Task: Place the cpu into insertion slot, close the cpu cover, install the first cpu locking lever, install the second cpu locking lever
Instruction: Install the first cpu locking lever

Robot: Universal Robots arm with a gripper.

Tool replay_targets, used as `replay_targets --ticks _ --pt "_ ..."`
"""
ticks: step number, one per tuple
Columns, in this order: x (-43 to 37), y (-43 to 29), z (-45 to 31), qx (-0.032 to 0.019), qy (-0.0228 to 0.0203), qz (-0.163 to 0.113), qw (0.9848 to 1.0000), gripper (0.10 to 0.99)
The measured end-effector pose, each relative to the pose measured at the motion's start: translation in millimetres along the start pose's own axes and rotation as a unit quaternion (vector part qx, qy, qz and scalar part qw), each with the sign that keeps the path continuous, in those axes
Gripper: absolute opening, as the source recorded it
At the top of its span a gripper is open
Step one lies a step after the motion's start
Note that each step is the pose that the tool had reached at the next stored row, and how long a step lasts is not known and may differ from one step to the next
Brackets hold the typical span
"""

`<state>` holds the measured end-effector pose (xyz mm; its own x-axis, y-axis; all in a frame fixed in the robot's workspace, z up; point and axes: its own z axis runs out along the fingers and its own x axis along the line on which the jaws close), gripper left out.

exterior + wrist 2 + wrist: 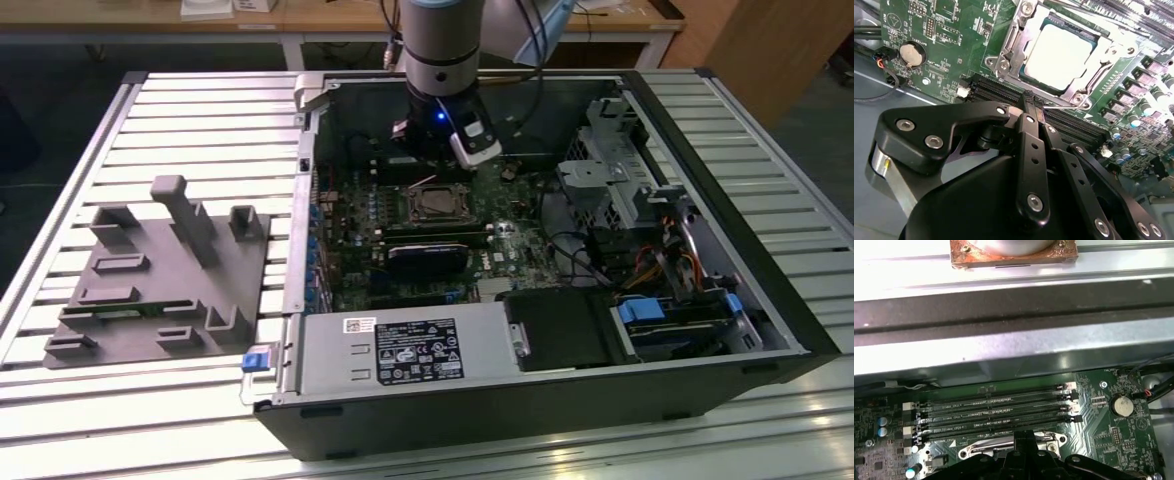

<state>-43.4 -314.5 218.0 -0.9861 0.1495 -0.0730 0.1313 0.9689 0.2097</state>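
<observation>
The cpu [1059, 50], pale silver on top, lies in the insertion slot [414, 192] on the green board. The silvery cpu cover [1010, 42] lies flat on it, framing its edges. My gripper [1030, 101] is shut, its black fingertips pressed together with nothing visible between them. They hover at the socket's edge on the memory-slot side, right beside a thin silver lever rod [1066, 106]. In the exterior view the gripper [427, 172] hangs just behind the socket inside the open case. The first wrist view shows the fingertips [1026, 436] over the cover's rim [979, 446].
Black memory slots [999, 410] run between the socket and the case wall [1004, 340]. A coin battery [910, 54] sits nearby. A black graphics card [430, 262], a power supply [400, 350] and a drive cage [607, 170] crowd the case. A grey fixture block [154, 270] stands on the exterior view's left.
</observation>
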Motion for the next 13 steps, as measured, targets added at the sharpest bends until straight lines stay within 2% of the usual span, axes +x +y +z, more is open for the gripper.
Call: replay_targets --ticks 2,3,7,8,13 --pt "0.2 0.9 0.8 -0.0001 -0.0004 0.0 1.0 0.106" --pt "0.3 0.9 1.2 -0.0003 -0.0019 0.0 1.0 0.106" --pt "1.5 0.4 4.1 -0.0022 -0.0147 -0.003 0.9999 0.106" --pt "1.9 0.2 5.0 -0.0026 -0.0167 -0.003 0.9999 0.106" --pt "3.7 1.0 9.6 -0.0003 -0.0189 -0.004 0.9998 0.106"
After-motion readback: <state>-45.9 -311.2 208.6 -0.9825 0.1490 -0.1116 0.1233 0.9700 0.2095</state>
